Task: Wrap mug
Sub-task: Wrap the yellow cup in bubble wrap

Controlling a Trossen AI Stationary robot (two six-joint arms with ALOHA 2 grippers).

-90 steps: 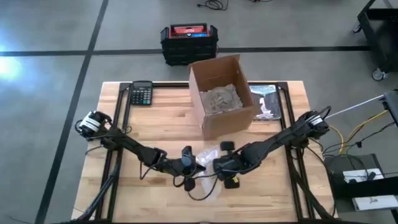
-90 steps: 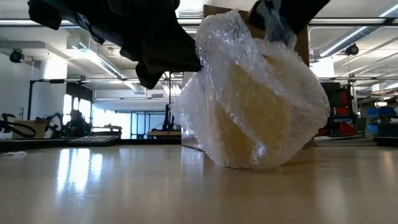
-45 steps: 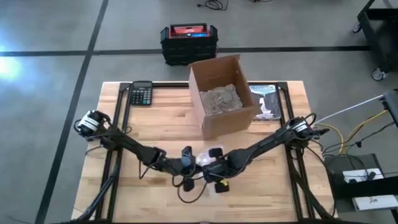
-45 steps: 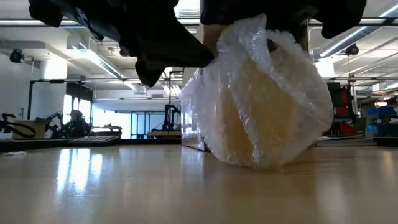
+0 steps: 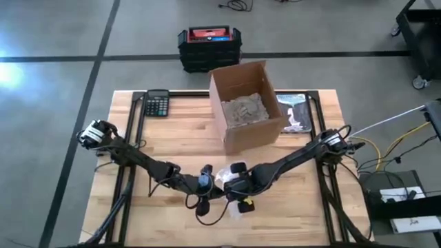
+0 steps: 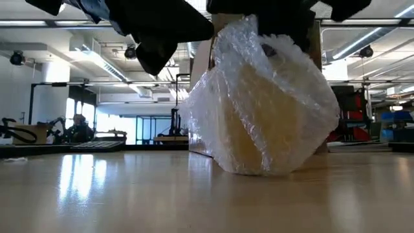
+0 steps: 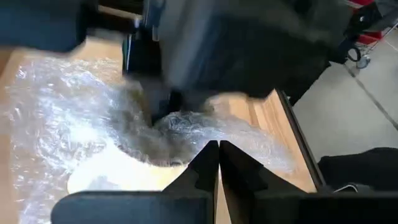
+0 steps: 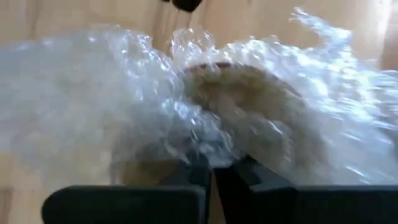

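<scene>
Both grippers shifted slightly toward table's near edge; left gripper [image 5: 204,187] fingers together, right gripper [image 5: 236,184] pinching bubble wrap [image 6: 262,97] over mug [image 6: 259,123], which sits front-centre before cardboard box [image 5: 244,103]; wrap nearly closed

light wooden table [image 5: 172,141] on black frame, standing on grey floor [image 5: 55,103]. open cardboard box [image 5: 245,105] sits near table's far middle, crumpled paper inside. calculator [image 5: 157,103] at far edge, well left of box. flat tray with printed sheet [image 5: 296,114] just right of box, touching it. bubble-wrapped mug [image 6: 262,107] rests on tabletop nearer front edge than box, slightly left of it.
</scene>
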